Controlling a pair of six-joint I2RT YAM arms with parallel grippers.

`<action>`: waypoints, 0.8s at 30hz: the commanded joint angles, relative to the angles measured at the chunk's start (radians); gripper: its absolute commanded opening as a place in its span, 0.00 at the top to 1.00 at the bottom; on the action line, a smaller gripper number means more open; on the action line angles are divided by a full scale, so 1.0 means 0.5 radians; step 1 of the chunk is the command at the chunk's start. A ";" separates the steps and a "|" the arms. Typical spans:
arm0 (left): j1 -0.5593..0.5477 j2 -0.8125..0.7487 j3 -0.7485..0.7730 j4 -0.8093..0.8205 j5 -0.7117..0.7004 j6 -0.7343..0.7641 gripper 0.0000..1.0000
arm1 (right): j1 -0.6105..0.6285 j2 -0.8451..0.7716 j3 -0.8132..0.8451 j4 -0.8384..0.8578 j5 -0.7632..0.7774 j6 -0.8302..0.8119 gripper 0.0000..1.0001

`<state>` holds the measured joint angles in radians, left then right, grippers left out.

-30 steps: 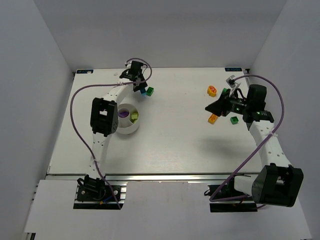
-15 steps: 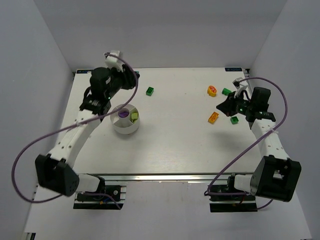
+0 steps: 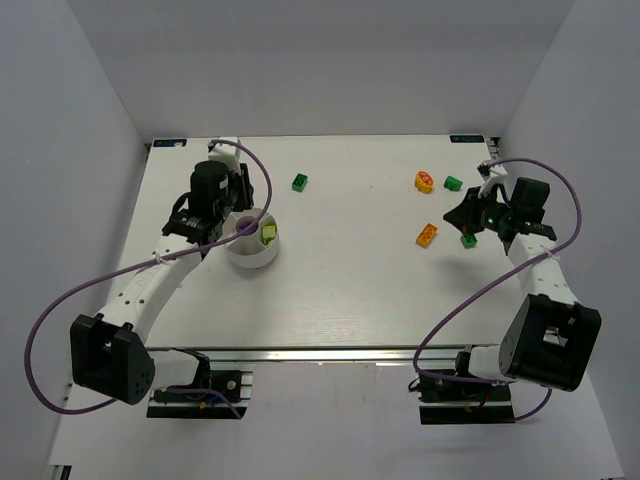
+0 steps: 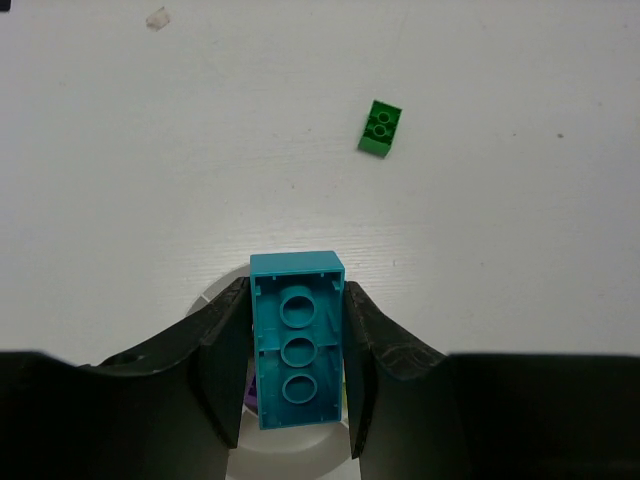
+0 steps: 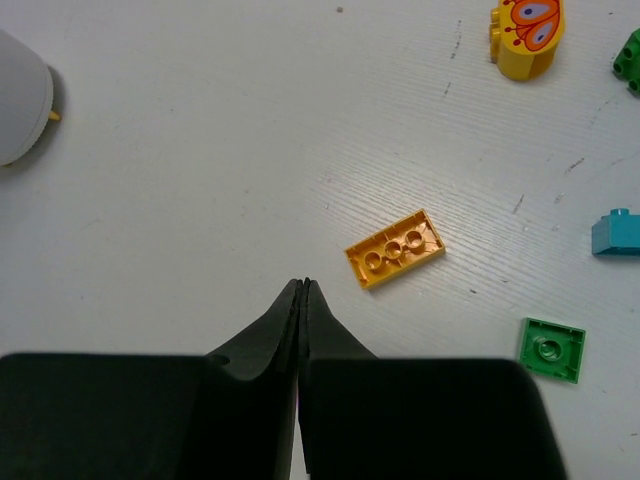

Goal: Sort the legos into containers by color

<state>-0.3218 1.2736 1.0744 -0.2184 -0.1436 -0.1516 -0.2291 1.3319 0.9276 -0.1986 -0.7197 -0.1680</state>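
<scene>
My left gripper (image 4: pixel 296 305) is shut on a cyan lego (image 4: pixel 297 340), held underside up just above the white bowl (image 4: pixel 290 455). From above, that gripper (image 3: pixel 238 212) hangs over the bowl's (image 3: pixel 250 255) far-left rim. A purple lego (image 3: pixel 245 227) and a lime lego (image 3: pixel 268 233) lie in separate compartments. My right gripper (image 5: pixel 303 287) is shut on nothing, a little left of an orange flat lego (image 5: pixel 395 248) lying underside up. From above, the right gripper (image 3: pixel 457 213) sits right of that orange lego (image 3: pixel 427 235).
A dark green lego (image 3: pixel 299 182) lies alone at the far middle. By the right arm are a yellow butterfly piece (image 5: pixel 527 35), a green square lego (image 5: pixel 551 349), a cyan lego (image 5: pixel 615 232) and another green one (image 3: pixel 453 183).
The left arm swung back from the far legos to the bowl, carrying the cyan lego. The right gripper closed with nothing in it and drew back to the right.
</scene>
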 commanded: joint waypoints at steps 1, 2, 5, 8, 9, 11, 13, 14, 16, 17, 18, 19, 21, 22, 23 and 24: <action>0.027 -0.071 -0.071 -0.048 -0.157 -0.123 1.00 | -0.011 -0.090 -0.020 0.060 -0.128 -0.011 1.00; 0.045 -0.068 -0.087 -0.045 -0.158 -0.138 1.00 | -0.008 -0.096 -0.020 0.060 -0.138 -0.008 1.00; 0.088 -0.056 -0.157 0.001 -0.121 -0.191 1.00 | -0.008 -0.124 -0.027 0.050 -0.156 -0.008 1.00; 0.137 -0.053 -0.228 0.007 -0.136 -0.218 1.00 | -0.011 -0.133 -0.024 0.038 -0.174 -0.008 1.00; 0.137 -0.053 -0.256 0.004 -0.145 -0.224 1.00 | -0.014 -0.133 -0.021 0.032 -0.184 -0.008 1.00; 0.162 -0.047 -0.268 -0.008 -0.182 -0.231 1.00 | -0.020 -0.130 -0.017 0.020 -0.199 -0.014 1.00; 0.214 -0.050 -0.283 -0.020 -0.185 -0.231 1.00 | -0.020 -0.127 -0.014 0.017 -0.217 -0.014 1.00; 0.214 -0.053 -0.290 -0.020 -0.170 -0.228 1.00 | -0.017 -0.127 -0.014 0.014 -0.223 -0.014 1.00; 0.236 -0.047 -0.302 -0.014 -0.161 -0.218 1.00 | -0.020 -0.130 -0.014 0.014 -0.227 -0.014 1.00; 0.257 -0.041 -0.305 -0.014 -0.133 -0.215 1.00 | -0.020 -0.130 -0.014 0.014 -0.233 -0.014 1.00; 0.257 -0.019 -0.305 -0.011 -0.121 -0.203 1.00 | -0.020 -0.136 -0.014 0.014 -0.233 -0.014 1.00; 0.275 -0.007 -0.305 -0.008 -0.106 -0.200 1.00 | -0.023 -0.136 -0.017 0.014 -0.233 -0.014 0.99; 0.275 0.027 -0.302 0.004 -0.072 -0.188 1.00 | -0.030 -0.139 -0.017 0.014 -0.233 -0.014 0.99; 0.294 0.042 -0.299 0.016 -0.053 -0.188 1.00 | -0.030 -0.139 -0.017 0.014 -0.233 -0.014 0.99; 0.294 0.054 -0.293 0.020 -0.047 -0.185 1.00 | -0.030 -0.139 -0.017 0.014 -0.239 -0.014 0.99; 0.294 0.070 -0.287 0.026 -0.035 -0.175 1.00 | -0.030 -0.145 -0.017 0.014 -0.239 -0.014 0.99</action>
<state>-0.1833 1.2984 0.9245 -0.2283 -0.1928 -0.2508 -0.2359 1.2884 0.9180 -0.2062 -0.8146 -0.1669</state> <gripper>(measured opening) 0.469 0.012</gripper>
